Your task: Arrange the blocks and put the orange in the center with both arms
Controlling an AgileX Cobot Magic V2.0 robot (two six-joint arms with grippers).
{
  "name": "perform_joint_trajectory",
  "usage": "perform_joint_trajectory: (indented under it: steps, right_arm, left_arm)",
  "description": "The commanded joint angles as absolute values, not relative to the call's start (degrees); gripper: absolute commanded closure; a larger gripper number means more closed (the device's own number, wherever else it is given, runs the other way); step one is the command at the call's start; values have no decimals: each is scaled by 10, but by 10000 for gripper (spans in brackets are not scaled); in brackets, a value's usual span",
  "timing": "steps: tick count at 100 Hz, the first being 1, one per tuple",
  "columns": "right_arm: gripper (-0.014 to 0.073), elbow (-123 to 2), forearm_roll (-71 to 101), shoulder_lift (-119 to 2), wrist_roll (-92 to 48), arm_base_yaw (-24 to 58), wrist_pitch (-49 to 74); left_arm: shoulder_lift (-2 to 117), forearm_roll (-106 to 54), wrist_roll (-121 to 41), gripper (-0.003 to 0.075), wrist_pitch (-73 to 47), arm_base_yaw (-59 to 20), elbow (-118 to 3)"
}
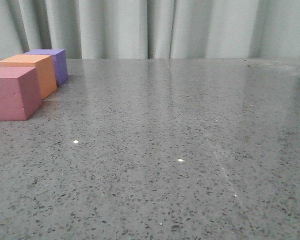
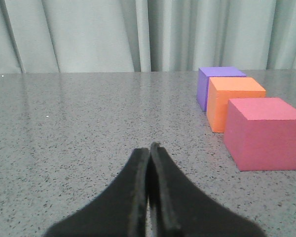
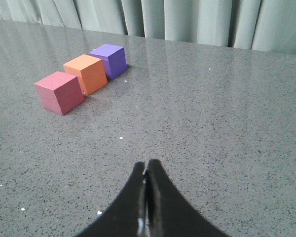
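Note:
Three cubes stand in a line at the table's far left: a pink-red block (image 1: 12,93) nearest, the orange block (image 1: 32,74) in the middle, a purple block (image 1: 54,64) farthest. The same line shows in the left wrist view as pink-red (image 2: 264,133), orange (image 2: 233,102) and purple (image 2: 214,85), and in the right wrist view as pink-red (image 3: 59,92), orange (image 3: 86,73) and purple (image 3: 109,60). My left gripper (image 2: 149,147) is shut and holds nothing, a short way from the pink-red cube. My right gripper (image 3: 146,164) is shut, holds nothing, and is well away from the cubes. Neither arm appears in the front view.
The grey speckled table (image 1: 180,150) runs back to a pale curtain (image 1: 160,27). No other objects stand on it.

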State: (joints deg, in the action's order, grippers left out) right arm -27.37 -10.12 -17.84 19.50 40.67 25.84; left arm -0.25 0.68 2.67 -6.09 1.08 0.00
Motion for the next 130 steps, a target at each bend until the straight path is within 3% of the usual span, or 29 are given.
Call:
perform_joint_trajectory:
  steps: [1, 24, 56, 92, 130]
  right_arm:
    - [715, -289, -112, -183, 192, 406, 211]
    - [715, -270, -111, -183, 192, 360, 180]
    - [715, -132, -65, -179, 120, 204, -120]
    - [715, -38, -64, -80, 101, 52, -94]
    - [715, 13, -59, 13, 101, 34, -34]
  left_arm:
    - [-21, 0, 26, 739, -13, 12, 11]
    - [-21, 0, 26, 739, -13, 12, 11]
    - [-21, 0, 26, 739, -13, 12, 11]
    - [-21, 0, 26, 739, -13, 12, 11]
    - [-21, 0, 26, 739, -13, 12, 11]
